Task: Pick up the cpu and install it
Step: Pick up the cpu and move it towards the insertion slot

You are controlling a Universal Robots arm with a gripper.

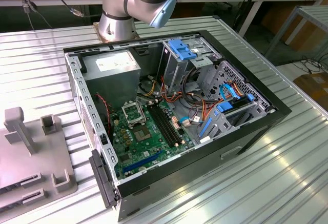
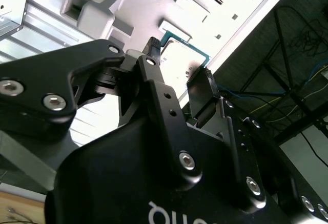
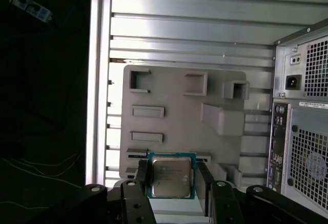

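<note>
In the first wrist view the gripper (image 3: 173,174) pinches the cpu (image 3: 170,179) by two opposite edges, flat over the grey fixture tray (image 3: 179,93); the computer case (image 3: 302,131) stands beside that tray

a silvery metal table (image 1: 287,183) with long raised ribs running across its top carries everything. a black, box-shaped computer case (image 1: 169,188) lies on its side in the middle of the exterior view's frame, its open face up, set at a slant to the ribs. at the exterior view's lower left a flat light-grey plastic tray (image 1: 15,162) with raised blocks and slots rests on the ribs, near the case but not touching it. the round silver base of the robot arm (image 1: 117,26) stands at upper centre-left, just behind the case. in the first wrist view the tray (image 3: 174,131) sits near the table's edge rail (image 3: 100,80).
</note>
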